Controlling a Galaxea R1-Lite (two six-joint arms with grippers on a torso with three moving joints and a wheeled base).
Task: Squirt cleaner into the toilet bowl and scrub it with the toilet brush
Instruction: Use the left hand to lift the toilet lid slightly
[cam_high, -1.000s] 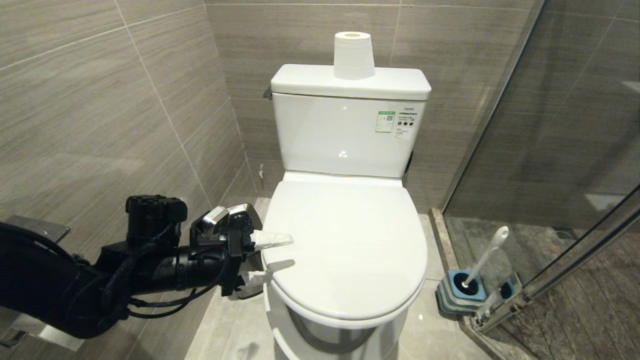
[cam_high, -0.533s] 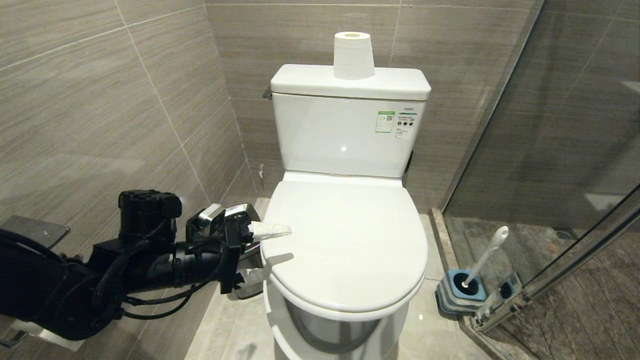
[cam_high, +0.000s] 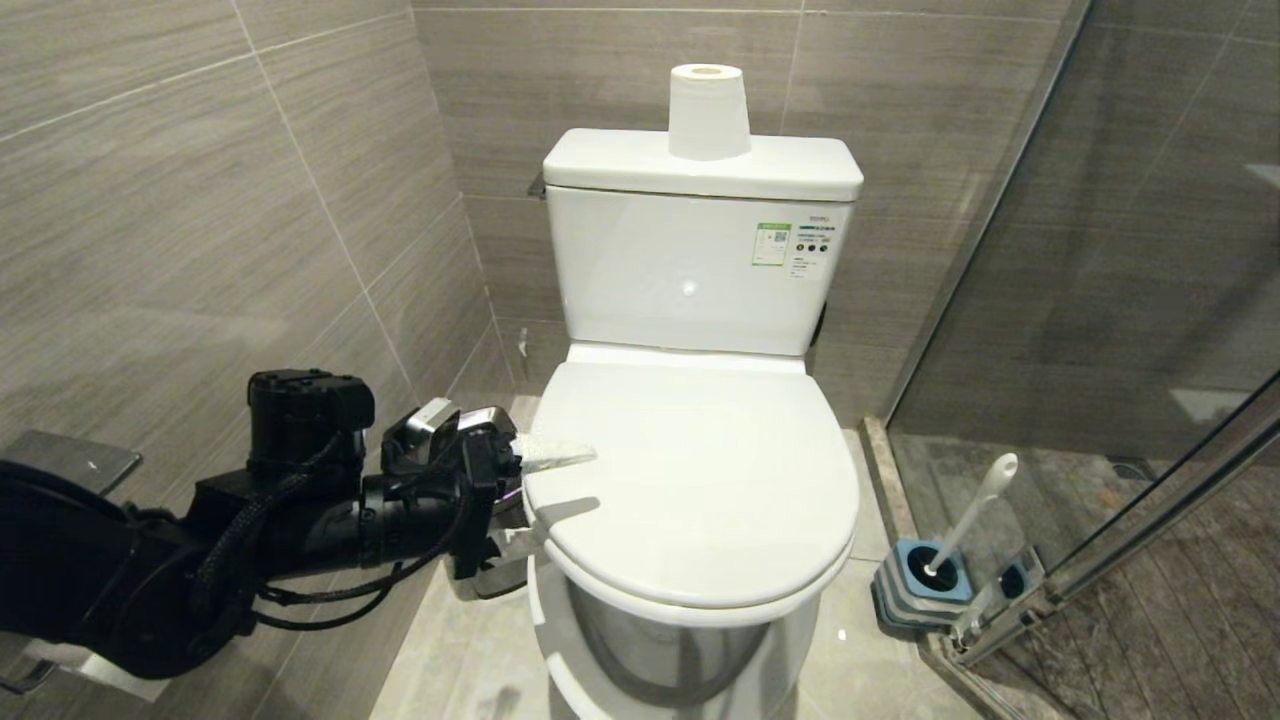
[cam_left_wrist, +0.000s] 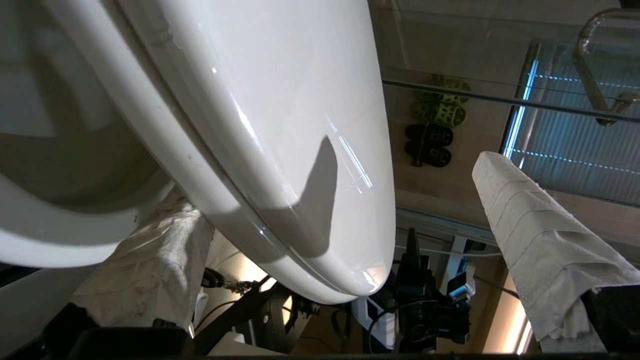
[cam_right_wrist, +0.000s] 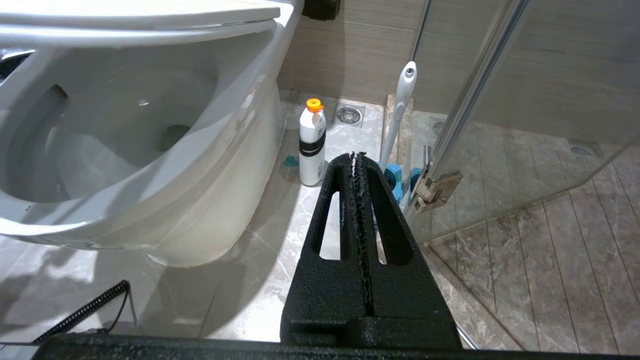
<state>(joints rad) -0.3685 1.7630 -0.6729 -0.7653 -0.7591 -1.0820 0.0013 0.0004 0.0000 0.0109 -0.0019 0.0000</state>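
Observation:
The white toilet bowl (cam_high: 560, 690) (cam_right_wrist: 125, 125) has its seat and lid (cam_high: 700, 480) tilted up a little at the front, with a gap under them. My left gripper (cam_high: 560, 500) (cam_left_wrist: 335, 182) is open and straddles the lid's left edge. One cloth-wrapped finger (cam_left_wrist: 540, 240) lies above the lid, the other (cam_left_wrist: 150, 265) under the seat. The toilet brush (cam_high: 975, 510) (cam_right_wrist: 402, 105) leans in its blue holder (cam_high: 925, 580) on the floor at the right. Low by the toilet's right side my right gripper (cam_right_wrist: 356, 155) is shut and empty. A small teal spot (cam_right_wrist: 290, 161), perhaps cleaner, marks the floor.
A white bottle with an orange cap (cam_right_wrist: 312, 142) stands on the floor between toilet and brush. A paper roll (cam_high: 708, 112) tops the cistern (cam_high: 700, 260). A glass shower partition (cam_high: 1100, 300) closes the right side, the tiled wall (cam_high: 250, 250) the left.
The front of the lid and seat has risen a little and the gap beneath has widened. My left gripper has edged up and slightly right with it.

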